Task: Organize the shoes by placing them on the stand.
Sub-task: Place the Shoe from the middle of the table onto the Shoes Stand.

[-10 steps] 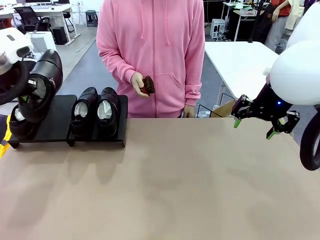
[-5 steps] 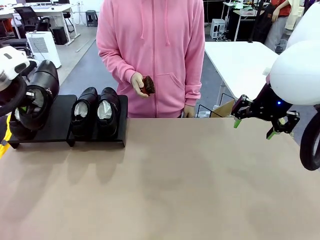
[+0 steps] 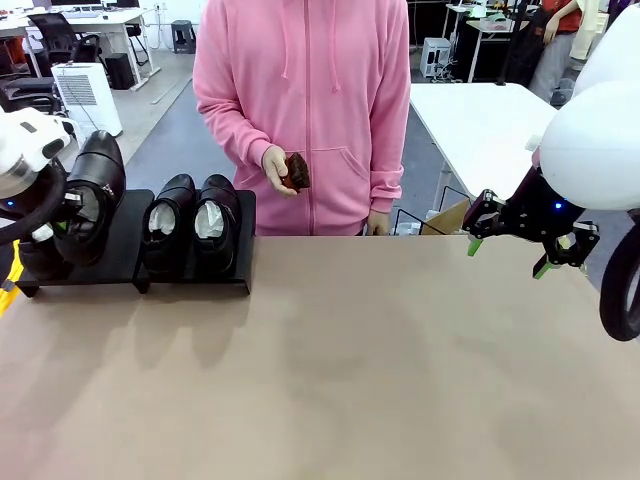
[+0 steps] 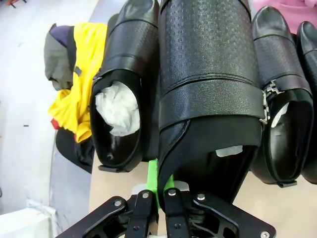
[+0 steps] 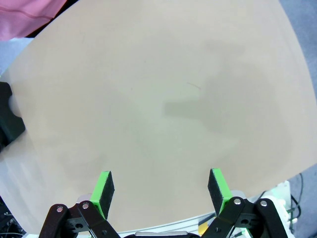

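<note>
- Lower now: the held shoe (image 3: pixel 88 195) has dropped toward the stand (image 3: pixel 120 250) compared with a second ago, when it hung higher and more tilted. The right arm hasn't budged.
- Nearest the camera, the table (image 3: pixel 330 370) is plain tan, and the stand sits at its far left corner.
- Left gripper (image 4: pixel 161 186) is clenched on the heel edge of that shoe, one green pad (image 4: pixel 153 184) visible against the leather in the left wrist view. From the front the shoe sits over the stand's left panel, toe up and away from the robot. Can't tell if the sole is touching the panel.
- Just left of it, another shoe (image 4: pixel 121 84) sits on the stand with white paper (image 4: pixel 118 107) stuffed inside, mostly hidden behind the arm in the front view.
- Right panel of the stand has two more shoes side by side, touching: one (image 3: pixel 168 222) on the left, one (image 3: pixel 216 220) on the right, both with paper in them.
- Right gripper (image 3: pixel 508 255) hangs well right of the stand, over the table's far right edge, fingers spread apart and holding nothing.
- Beyond the stand, a person in a pink hoodie (image 3: pixel 305 100) stands at the far edge, hand (image 3: pixel 274 166) holding a small brown brush (image 3: pixel 297 170).
</note>
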Controlling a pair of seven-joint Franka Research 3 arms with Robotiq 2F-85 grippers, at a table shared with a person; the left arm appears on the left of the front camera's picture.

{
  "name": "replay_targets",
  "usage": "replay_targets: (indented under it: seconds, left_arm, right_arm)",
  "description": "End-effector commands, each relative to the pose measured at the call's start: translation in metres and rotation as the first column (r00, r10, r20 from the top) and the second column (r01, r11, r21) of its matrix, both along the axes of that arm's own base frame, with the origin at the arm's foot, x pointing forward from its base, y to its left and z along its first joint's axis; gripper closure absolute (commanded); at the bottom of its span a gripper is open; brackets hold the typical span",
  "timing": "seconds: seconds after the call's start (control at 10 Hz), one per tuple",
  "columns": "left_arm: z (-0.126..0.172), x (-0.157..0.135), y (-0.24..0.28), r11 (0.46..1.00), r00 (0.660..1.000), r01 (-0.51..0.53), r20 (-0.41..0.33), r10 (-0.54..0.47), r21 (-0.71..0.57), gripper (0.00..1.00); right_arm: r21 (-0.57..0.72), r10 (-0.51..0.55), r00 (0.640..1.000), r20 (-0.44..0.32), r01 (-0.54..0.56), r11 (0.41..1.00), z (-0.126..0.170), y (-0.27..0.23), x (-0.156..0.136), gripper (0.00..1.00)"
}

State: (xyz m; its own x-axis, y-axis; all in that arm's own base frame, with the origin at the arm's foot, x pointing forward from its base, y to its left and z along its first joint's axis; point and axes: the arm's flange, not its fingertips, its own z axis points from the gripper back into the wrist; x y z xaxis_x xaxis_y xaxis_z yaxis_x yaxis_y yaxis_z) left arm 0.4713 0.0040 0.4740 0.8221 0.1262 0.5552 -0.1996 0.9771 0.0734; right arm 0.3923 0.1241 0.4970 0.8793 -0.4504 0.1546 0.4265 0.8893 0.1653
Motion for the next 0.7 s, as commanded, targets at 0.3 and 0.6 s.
replay_targets:
  seconds: [0.3, 0.6]
  left_arm:
    - [0.0003, -0.0004, 0.0007, 1.000, 1.000, 0.004, 0.001, -0.004, 0.003, 1.00]
    - [-0.0048, 0.0005, -0.0002, 1.000, 1.000, 0.002, -0.011, -0.002, 0.000, 1.00]
  right_arm:
    - [0.008, 0.019, 1.000, 0.007, -0.019, 1.000, 0.0006, -0.0016, 0.0004, 0.00]
    - [0.008, 0.019, 1.000, 0.007, -0.019, 1.000, 0.0006, -0.0016, 0.0004, 0.00]
